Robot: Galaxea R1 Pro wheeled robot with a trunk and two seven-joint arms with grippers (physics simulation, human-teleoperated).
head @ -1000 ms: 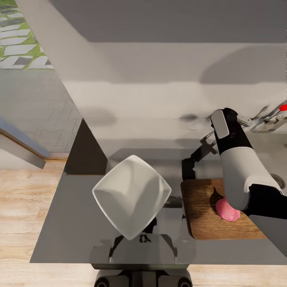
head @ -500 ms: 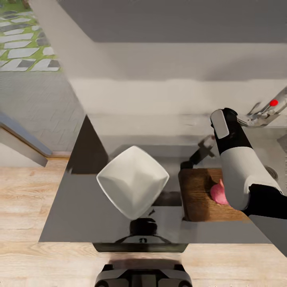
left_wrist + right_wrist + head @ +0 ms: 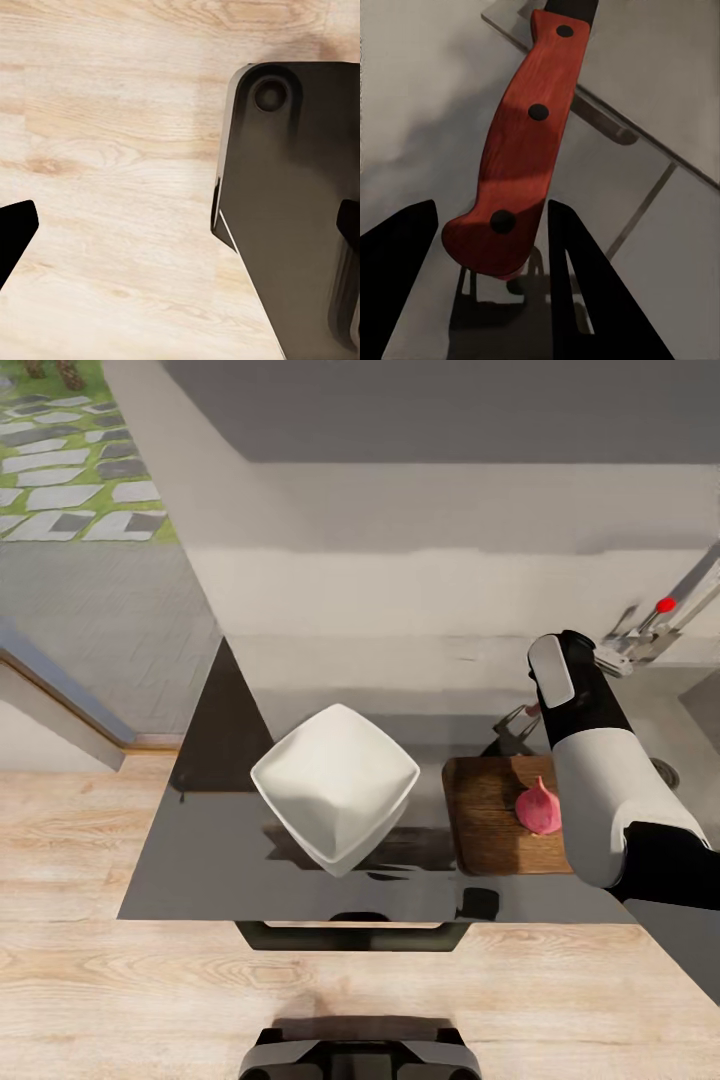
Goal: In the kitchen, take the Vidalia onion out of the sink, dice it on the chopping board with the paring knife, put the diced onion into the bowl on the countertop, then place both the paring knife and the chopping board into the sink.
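The pinkish-red Vidalia onion (image 3: 538,807) lies on the brown chopping board (image 3: 492,820), which rests on the dark countertop (image 3: 210,840). The white square bowl (image 3: 335,785) stands just left of the board. My right gripper (image 3: 512,728) hangs past the board's far edge. In the right wrist view the paring knife (image 3: 521,142) shows its reddish riveted handle, its butt end between my right gripper's (image 3: 493,210) fingers; the blade runs out of frame. My left gripper (image 3: 180,232) is open over the pale wood floor. The sink (image 3: 690,705) is at the far right, partly hidden by my right arm.
The chrome faucet (image 3: 650,625) with its red dot stands behind the sink. The countertop's front edge runs across the lower head view, with wood floor below it. My dark base (image 3: 292,195) sits under the left gripper. A window to a garden is at far left.
The whole head view has shifted: counter, bowl and board now sit higher and look smaller, so the camera moved. The right arm keeps its pose, and more of the onion shows beside it.
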